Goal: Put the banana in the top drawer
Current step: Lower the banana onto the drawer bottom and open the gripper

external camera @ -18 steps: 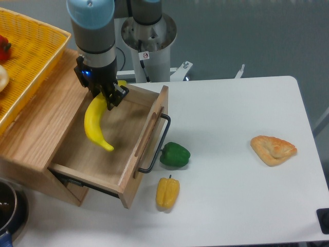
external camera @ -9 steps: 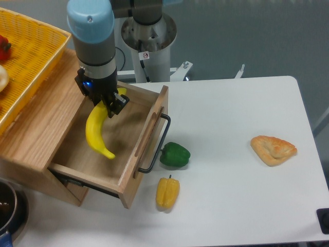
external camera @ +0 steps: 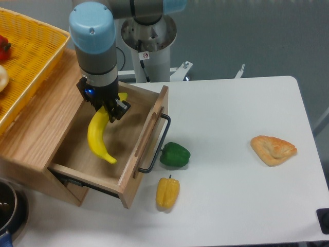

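Note:
The long yellow banana (external camera: 98,138) hangs inside the pulled-out top drawer (external camera: 134,159), its lower tip close to the drawer floor. My gripper (external camera: 109,109) is shut on the banana's upper end, reaching down over the drawer's back half. The drawer is a light-wood box with a black bar handle (external camera: 158,144) on its front, sticking out of the wooden cabinet (external camera: 36,128). Whether the banana touches the drawer floor I cannot tell.
A yellow wicker basket (external camera: 28,54) with produce sits on the cabinet top at the left. A green bell pepper (external camera: 175,154) and a yellow bell pepper (external camera: 167,192) lie just past the drawer handle. A pastry (external camera: 273,149) rests at the right. A dark pot (external camera: 7,208) shows at the bottom left.
My gripper has sunk a little lower and slightly right with the banana, bringing it deeper into the open drawer. Nothing else has moved.

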